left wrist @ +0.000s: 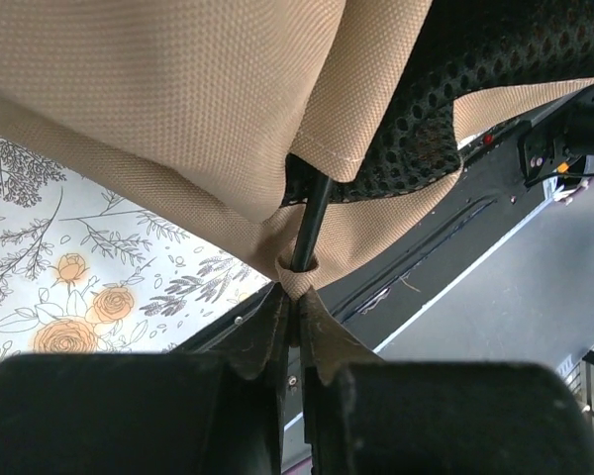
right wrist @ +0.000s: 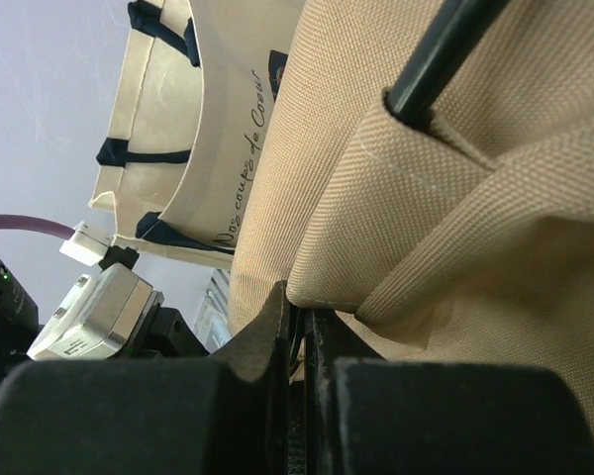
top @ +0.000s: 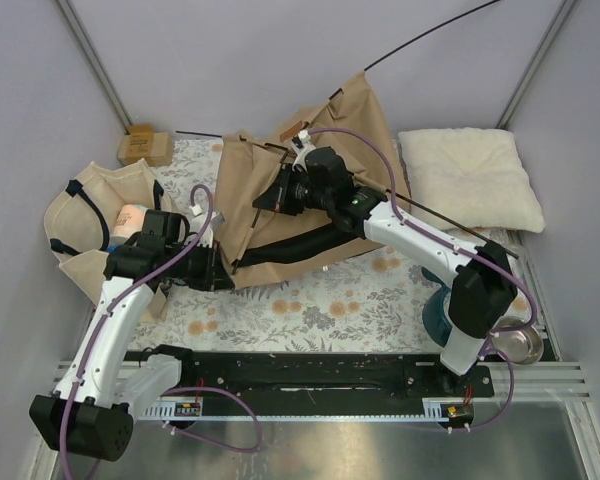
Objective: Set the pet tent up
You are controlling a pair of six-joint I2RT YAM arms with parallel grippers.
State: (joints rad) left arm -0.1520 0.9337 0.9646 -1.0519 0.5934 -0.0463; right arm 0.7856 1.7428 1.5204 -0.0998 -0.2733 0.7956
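Seating a pole (left wrist: 312, 223): left pincer (left wrist: 297, 295) grasps the pet tent (left wrist: 178, 99) corner just ahead, right pincer (right wrist: 299, 315) clenched on the pole; next, likely let go of the corner

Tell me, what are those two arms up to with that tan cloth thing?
Two robot arms are setting up a pet tent. The left gripper pinches a bottom corner where a dark pole ends in the canvas. The right gripper is closed on the pole higher up. The tent sits half raised and slumped on the floral mat, and a second pole sticks out loose past its top.
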